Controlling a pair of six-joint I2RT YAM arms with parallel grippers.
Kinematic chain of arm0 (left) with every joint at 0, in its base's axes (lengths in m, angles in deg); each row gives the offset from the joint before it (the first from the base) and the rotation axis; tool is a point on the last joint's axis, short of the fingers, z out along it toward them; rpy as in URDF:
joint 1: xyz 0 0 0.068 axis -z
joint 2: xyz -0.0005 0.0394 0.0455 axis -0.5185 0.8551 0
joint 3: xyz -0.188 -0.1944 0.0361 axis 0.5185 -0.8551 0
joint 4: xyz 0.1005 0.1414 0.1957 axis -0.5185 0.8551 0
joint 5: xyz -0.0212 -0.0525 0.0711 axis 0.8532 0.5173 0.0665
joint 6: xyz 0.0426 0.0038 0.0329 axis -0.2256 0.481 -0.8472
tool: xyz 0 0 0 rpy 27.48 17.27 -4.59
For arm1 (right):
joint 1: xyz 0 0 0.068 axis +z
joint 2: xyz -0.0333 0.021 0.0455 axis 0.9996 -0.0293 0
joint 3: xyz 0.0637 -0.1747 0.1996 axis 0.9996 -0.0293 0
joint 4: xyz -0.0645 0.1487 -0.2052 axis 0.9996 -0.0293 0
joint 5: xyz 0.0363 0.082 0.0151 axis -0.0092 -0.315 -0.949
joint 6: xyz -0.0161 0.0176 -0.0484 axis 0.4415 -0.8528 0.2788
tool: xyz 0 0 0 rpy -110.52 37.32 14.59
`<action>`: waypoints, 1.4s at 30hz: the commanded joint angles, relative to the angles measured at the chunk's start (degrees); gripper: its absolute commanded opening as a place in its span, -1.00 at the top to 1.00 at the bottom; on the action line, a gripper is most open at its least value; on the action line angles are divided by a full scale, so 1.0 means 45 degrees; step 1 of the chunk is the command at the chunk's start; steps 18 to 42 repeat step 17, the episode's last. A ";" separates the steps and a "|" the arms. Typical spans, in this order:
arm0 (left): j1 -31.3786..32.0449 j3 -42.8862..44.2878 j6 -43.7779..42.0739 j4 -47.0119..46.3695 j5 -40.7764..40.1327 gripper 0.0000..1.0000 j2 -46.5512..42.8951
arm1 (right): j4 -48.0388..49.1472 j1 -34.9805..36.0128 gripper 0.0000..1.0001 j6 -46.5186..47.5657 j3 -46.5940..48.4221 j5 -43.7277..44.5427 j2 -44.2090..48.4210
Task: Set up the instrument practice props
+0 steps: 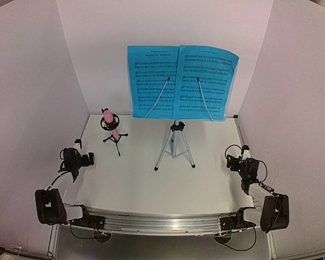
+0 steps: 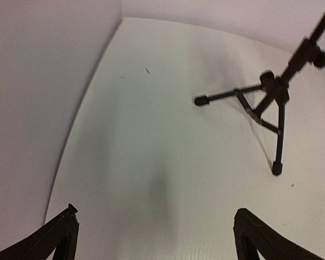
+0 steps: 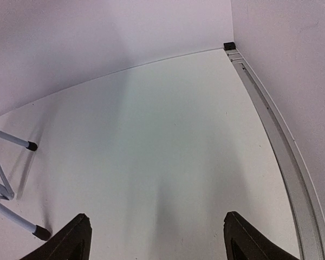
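Note:
Two bright blue music sheets rest side by side on the music stand, held by its thin wire arms; the stand's desk is hidden behind them. Its silver tripod stands at mid-table, and two of its legs show in the right wrist view. The pink microphone sits in the small black tripod mic holder at back left; the holder's legs also show in the left wrist view. My left gripper is open and empty near the left edge. My right gripper is open and empty near the right edge.
White walls enclose the table on three sides. A metal rail runs along the right table edge, with a black corner piece at the back. An aluminium rail at the front carries both arm bases.

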 commanded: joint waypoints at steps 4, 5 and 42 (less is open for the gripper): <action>-0.0046 -0.0523 -0.0192 -0.2382 0.0367 -0.99 0.0739 | 0.2332 -0.0094 -0.65 0.0640 -0.1807 0.0807 0.0504; -0.0050 -0.0599 0.0060 -0.2572 0.0376 -0.99 0.0756 | 0.2443 -0.0092 -0.65 0.0647 -0.1887 0.0831 0.0547; -0.0056 -0.1747 0.2038 -0.5514 0.0235 -0.99 0.0756 | 0.2620 -0.0097 -0.65 0.0693 -0.1788 0.0454 0.0283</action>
